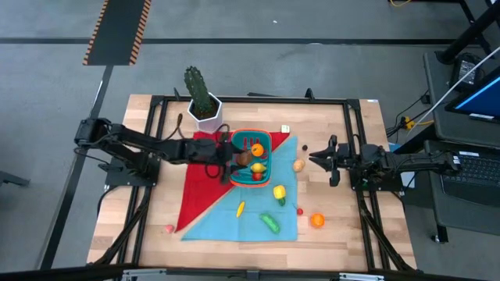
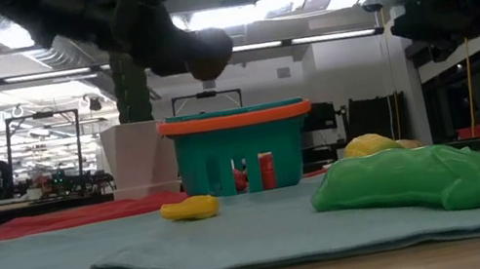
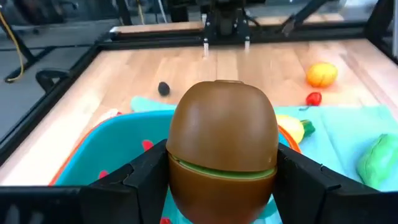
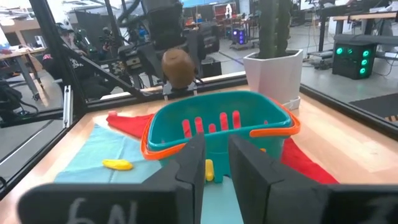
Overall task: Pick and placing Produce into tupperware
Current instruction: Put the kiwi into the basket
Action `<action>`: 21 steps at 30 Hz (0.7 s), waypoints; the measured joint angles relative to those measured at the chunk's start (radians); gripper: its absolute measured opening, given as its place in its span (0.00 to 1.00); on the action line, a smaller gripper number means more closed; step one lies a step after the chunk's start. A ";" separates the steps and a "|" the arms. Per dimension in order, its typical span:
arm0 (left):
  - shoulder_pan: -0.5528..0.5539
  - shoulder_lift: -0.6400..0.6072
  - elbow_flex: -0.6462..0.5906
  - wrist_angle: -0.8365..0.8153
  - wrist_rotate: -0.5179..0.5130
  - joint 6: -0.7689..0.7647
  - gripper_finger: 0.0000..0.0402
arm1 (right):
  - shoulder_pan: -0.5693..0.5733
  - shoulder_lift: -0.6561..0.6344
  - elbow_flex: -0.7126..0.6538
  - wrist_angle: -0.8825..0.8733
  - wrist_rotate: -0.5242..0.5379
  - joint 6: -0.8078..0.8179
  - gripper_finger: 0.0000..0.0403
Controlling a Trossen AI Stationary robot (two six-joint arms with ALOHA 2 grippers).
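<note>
From above, your left gripper [image 1: 237, 158] hangs over the teal tupperware [image 1: 266, 139] near the desk's middle, jaws clamped on a brown kiwi [image 1: 244, 158]. Your right gripper [image 1: 322, 157] waits toward the right edge.

At table height, the kiwi [image 2: 206, 56] sits above the tupperware [image 2: 240, 144].

The left wrist shows the kiwi [image 3: 222, 149] gripped.

The right wrist shows narrowly parted fingers [image 4: 191, 168].
</note>
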 joint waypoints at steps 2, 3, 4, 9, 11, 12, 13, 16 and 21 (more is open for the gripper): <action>0.010 0.019 0.053 -0.072 0.028 0.018 0.56 | 0.000 0.000 0.000 -0.009 -0.007 0.000 0.18; 0.016 0.030 0.077 -0.112 0.047 0.021 0.56 | 0.000 0.000 0.000 -0.012 -0.010 0.003 0.18; 0.021 0.044 0.103 -0.145 0.067 0.025 0.56 | 0.000 0.000 0.000 -0.017 -0.015 0.006 0.18; 0.056 0.108 0.226 -0.331 0.105 0.073 0.56 | 0.000 0.000 0.000 -0.054 -0.018 0.030 0.18; 0.066 0.135 0.277 -0.411 0.107 0.078 0.56 | 0.000 0.000 0.000 -0.056 -0.023 0.030 0.18; 0.071 0.147 0.302 -0.446 0.110 0.079 0.56 | 0.000 0.000 0.000 -0.055 -0.025 0.030 0.18; 0.075 0.158 0.326 -0.480 0.113 0.085 0.56 | 0.000 0.000 0.000 -0.055 -0.025 0.030 0.18; 0.082 0.186 0.378 -0.546 0.119 0.114 0.56 | 0.000 0.000 0.000 -0.055 -0.025 0.029 0.18; 0.082 0.199 0.408 -0.565 0.121 0.143 0.56 | 0.000 0.000 0.000 -0.055 -0.025 0.027 0.18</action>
